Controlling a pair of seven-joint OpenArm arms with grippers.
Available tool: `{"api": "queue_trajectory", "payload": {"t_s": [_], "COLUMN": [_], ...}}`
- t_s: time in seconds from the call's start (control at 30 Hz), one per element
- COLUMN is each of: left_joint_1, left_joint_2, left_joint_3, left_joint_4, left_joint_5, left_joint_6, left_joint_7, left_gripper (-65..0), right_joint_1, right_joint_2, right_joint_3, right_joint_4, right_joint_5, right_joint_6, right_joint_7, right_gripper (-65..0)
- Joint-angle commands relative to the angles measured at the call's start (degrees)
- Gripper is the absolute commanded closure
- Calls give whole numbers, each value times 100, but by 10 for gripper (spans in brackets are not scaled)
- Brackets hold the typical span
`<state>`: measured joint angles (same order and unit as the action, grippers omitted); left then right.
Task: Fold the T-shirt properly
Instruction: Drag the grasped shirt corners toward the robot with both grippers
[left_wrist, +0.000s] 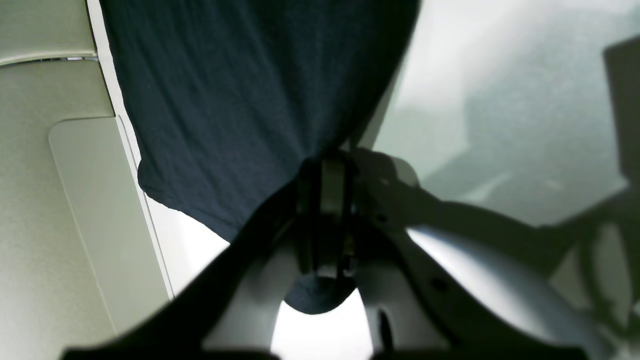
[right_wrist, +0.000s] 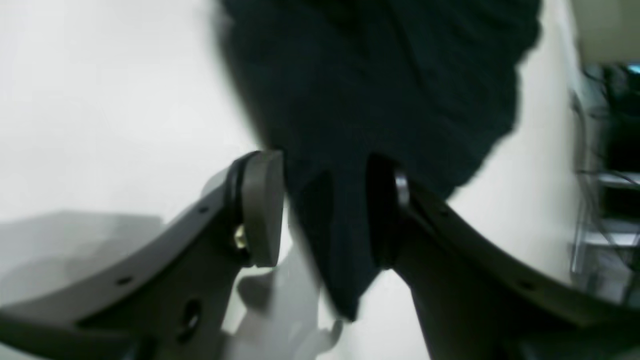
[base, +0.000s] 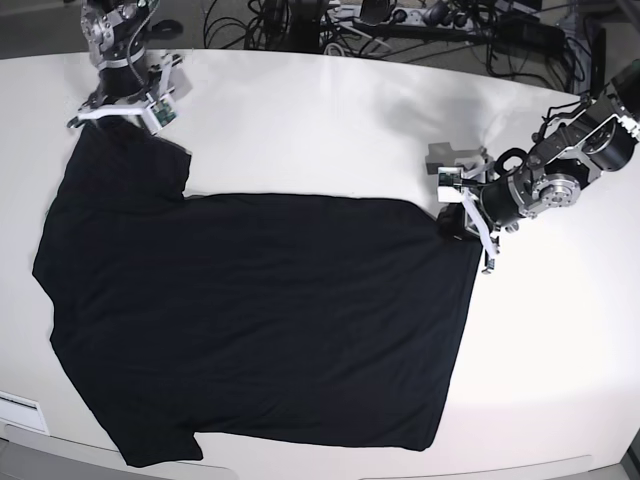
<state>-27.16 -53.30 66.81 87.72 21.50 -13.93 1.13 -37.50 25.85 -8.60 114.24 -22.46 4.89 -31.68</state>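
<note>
White and smooth, the counter (base: 330, 110) fills the overhead view, with a tangle of dark cables beyond its far edge. Spread nearly flat across it lies the T-shirt (base: 260, 320), a large black short-sleeved garment of soft matte knit, plain side up, with no print visible. Its body forms a broad rectangle. One sleeve juts toward the near edge and another reaches up toward the right tool.

Folding looks barely begun. No layer is turned over on itself yet, and only a few shallow wrinkles break the surface. Every fold still appears left to do.

The left tool (left_wrist: 327, 187) is clenched on a corner of the hem at the shirt's far end. Its wrist camera shows dark cloth pinched between the closed jaws, fanning out ahead of the tool, with a small tuft poking out behind them.

The right tool (right_wrist: 325, 210) sits at the opposite sleeve. Its jaws stand parted, with a hanging fold of fabric between the grey pads (right_wrist: 262, 205). The cloth seems to touch one jaw only, so the grasp appears released rather than firm. The view is blurred.
</note>
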Motion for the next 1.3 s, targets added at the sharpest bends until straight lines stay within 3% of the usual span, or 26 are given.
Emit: {"api": "queue_trajectory", "payload": {"t_s": [0.0,0.2,0.27,0.3,0.33,0.4,0.63,0.8,0.97,1.27], "left_joint_1": [-2,-2,-2,-2,-4,-2,2,2,76,992], "left_joint_2": [-116,-129,-129,-129,-129,-131,-306,-688,-1113,-1847], "left_joint_3": [31,28,31,28,31,31,28,28,28,28], "left_joint_4": [2,2,2,2,2,2,280,868,1585,2771], "left_joint_5": [4,7,4,4,7,7,11,13,17,413], "left_joint_6": [-299,-299,-299,-299,-295,-267,223,317,356,586], "left_joint_7": [83,83,83,83,83,85,332,474,544,542], "left_gripper": [0,0,0,0,0,0,0,0,0,0], "right_joint_1": [-4,127,168,197,214,212,-26,-627,-1259,-2529], "right_joint_2": [92,101,101,101,101,101,199,195,192,192], "right_joint_3": [57,116,116,116,116,116,118,118,116,116], "right_joint_4": [-44,-352,-378,-378,-374,-315,481,1104,1567,2004], "right_joint_5": [111,367,369,365,361,229,-385,-660,-662,-660], "right_joint_6": [111,280,190,125,-2,-398,-1320,-1572,-1615,-2048], "right_joint_7": [-114,4,109,101,101,109,-52,-157,-380,-590], "right_gripper": [-302,-290,-180,-69,0,0,0,0,0,0]}}
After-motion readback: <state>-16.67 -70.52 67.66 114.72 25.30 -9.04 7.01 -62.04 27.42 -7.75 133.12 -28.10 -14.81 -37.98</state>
